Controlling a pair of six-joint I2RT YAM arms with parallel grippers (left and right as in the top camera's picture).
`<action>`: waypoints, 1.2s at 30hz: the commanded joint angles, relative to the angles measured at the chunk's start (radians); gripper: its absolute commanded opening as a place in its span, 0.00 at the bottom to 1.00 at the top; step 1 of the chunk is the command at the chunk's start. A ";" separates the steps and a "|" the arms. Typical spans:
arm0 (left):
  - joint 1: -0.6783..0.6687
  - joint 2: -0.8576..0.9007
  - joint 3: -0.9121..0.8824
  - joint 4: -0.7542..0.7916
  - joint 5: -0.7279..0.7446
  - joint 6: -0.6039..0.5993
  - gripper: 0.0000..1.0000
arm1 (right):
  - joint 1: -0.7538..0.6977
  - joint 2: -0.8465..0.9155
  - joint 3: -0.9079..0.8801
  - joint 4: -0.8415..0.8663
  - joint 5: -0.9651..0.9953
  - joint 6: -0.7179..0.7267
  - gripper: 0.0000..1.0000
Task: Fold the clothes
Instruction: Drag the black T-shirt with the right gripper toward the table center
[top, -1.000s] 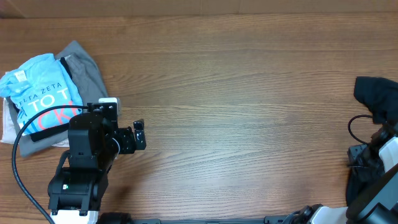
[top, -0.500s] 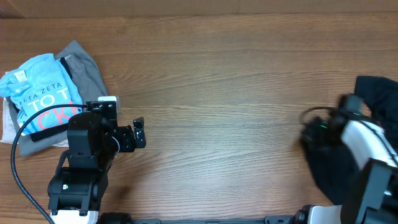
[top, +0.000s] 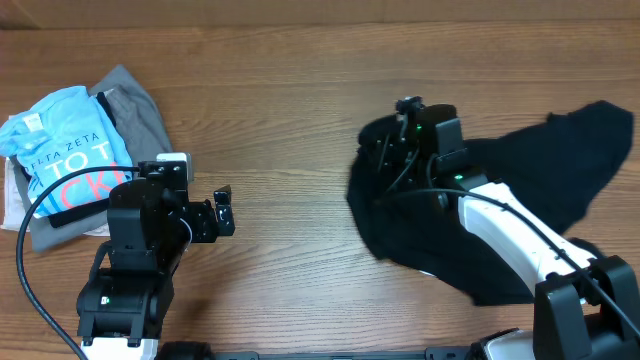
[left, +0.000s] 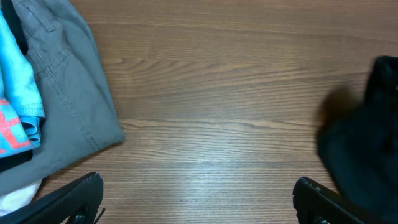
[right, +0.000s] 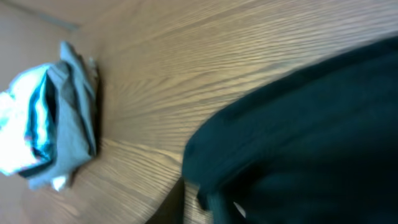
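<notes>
Honestly, black T-shirt (top: 560, 170) looked floppy, best pinched at a hem; left pincer (top: 224, 213) gaped empty, couldn't tell about right pincer (top: 392, 155).

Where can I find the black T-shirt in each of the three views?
Overhead: the black T-shirt spreads over the right half of the table.
Left wrist: the black T-shirt is at the right edge.
Right wrist: the black T-shirt fills the lower right and is blurred.
Shared landmark: the grey garment is upper left in the overhead view, upper left in the left wrist view, and at the left edge in the right wrist view.
</notes>
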 joint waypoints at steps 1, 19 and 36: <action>0.005 -0.005 0.022 0.011 0.013 0.018 1.00 | -0.013 -0.003 0.031 0.006 0.021 0.019 0.41; -0.093 0.210 0.022 0.179 0.152 -0.039 0.93 | -0.591 -0.259 0.133 -0.719 0.203 -0.041 1.00; -0.407 0.845 0.023 0.689 0.360 -0.454 0.91 | -0.874 -0.270 0.133 -0.963 0.286 -0.131 1.00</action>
